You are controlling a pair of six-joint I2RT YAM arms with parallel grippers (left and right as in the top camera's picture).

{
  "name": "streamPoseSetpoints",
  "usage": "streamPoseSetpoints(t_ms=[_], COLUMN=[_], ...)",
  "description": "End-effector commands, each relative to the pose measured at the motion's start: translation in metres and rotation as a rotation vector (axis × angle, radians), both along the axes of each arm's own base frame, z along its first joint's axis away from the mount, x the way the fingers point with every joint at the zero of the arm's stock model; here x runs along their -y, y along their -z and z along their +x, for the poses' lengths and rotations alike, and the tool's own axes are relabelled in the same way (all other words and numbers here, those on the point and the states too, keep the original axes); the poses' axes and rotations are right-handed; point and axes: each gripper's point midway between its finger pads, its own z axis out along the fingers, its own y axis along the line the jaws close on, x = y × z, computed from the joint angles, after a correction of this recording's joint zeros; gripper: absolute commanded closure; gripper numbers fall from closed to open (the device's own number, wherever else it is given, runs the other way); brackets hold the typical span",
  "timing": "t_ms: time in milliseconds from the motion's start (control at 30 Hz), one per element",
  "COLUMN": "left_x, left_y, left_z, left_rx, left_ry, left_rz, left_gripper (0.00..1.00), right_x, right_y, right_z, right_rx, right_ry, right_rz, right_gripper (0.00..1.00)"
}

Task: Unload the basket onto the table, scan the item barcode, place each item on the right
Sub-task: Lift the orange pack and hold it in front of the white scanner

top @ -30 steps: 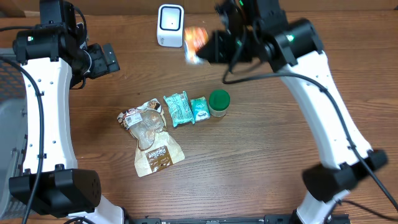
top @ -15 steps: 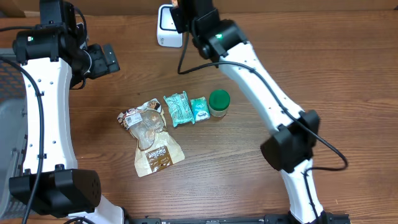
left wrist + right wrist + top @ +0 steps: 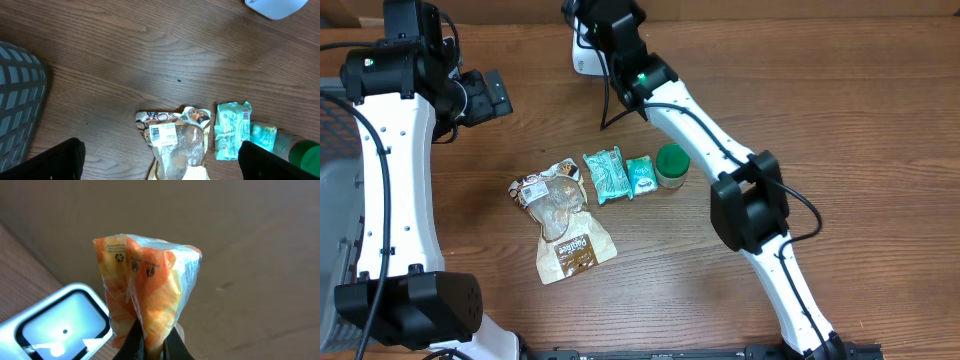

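Note:
In the right wrist view my right gripper [image 3: 155, 347] is shut on the lower end of an orange and white snack packet [image 3: 150, 285], which stands upright above the fingers. The white barcode scanner [image 3: 57, 325], with its pale blue window, lies just left of and below the packet. From overhead, the right arm reaches across the scanner [image 3: 580, 62] at the table's back edge and hides the packet. High at the left, my left gripper [image 3: 496, 95] is open and holds nothing.
A brown and clear pouch [image 3: 562, 222], two teal packets [image 3: 606, 175] [image 3: 642, 175] and a green-lidded jar [image 3: 672, 165] lie mid-table. A grey mesh basket [image 3: 334, 190] stands at the left edge. The left wrist view looks down on the pouch [image 3: 175, 145].
The right arm swung left along the back of the table, carrying the orange packet from right of the scanner to over it. The left arm has not moved.

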Motion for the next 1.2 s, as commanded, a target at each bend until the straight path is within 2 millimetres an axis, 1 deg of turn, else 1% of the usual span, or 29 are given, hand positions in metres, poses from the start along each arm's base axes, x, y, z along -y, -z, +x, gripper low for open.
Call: streamPoseSetpoints(t_ms=[0, 100, 167, 267, 500, 800, 867, 933, 1000, 1067, 1167], left_x=[0.002, 0.002, 0.002, 0.002, 0.002, 0.002, 0.002, 0.002, 0.002, 0.002, 0.002], left_y=[-0.007, -0.007, -0.007, -0.007, -0.007, -0.007, -0.007, -0.007, -0.007, -0.007, -0.007], left_z=[0.000, 0.000, 0.000, 0.000, 0.000, 0.000, 0.000, 0.000, 0.000, 0.000, 0.000], left_rx=[0.022, 0.022, 0.022, 0.023, 0.022, 0.022, 0.022, 0.023, 0.023, 0.023, 0.023], left_ry=[0.005, 0.005, 0.005, 0.005, 0.005, 0.005, 0.005, 0.005, 0.005, 0.005, 0.005], left_rz=[-0.004, -0.004, -0.004, -0.004, -0.004, -0.004, -0.004, -0.004, -0.004, -0.003, -0.004], left_gripper=[0.00, 0.00, 0.00, 0.00, 0.00, 0.00, 0.00, 0.00, 0.00, 0.00, 0.00], right_x=[-0.004, -0.005, -0.006, -0.007, -0.010, -0.018, -0.021, -0.023, -0.026, -0.027, -0.032], right_y=[0.026, 0.043, 0.050, 0.056, 0.056, 0.055, 0.051, 0.041, 0.023, 0.000, -0.029], right_z=[0.006, 0.008, 0.008, 0.008, 0.007, 0.002, 0.000, -0.002, -0.005, -0.009, -0.023], right_rx=[0.026, 0.014, 0.005, -0.003, 0.002, 0.006, 0.010, 0.023, 0.039, 0.041, -0.022], right_ry=[-0.035, -0.041, -0.042, -0.050, -0.059, -0.071, -0.075, -0.080, -0.081, -0.076, -0.127], right_rz=[-0.195, -0.223, -0.229, -0.232, -0.253, -0.252, -0.245, -0.236, -0.195, -0.079, 0.060], right_gripper=[0.96, 0.96, 0.96, 0.96, 0.96, 0.96, 0.96, 0.96, 0.96, 0.96, 0.96])
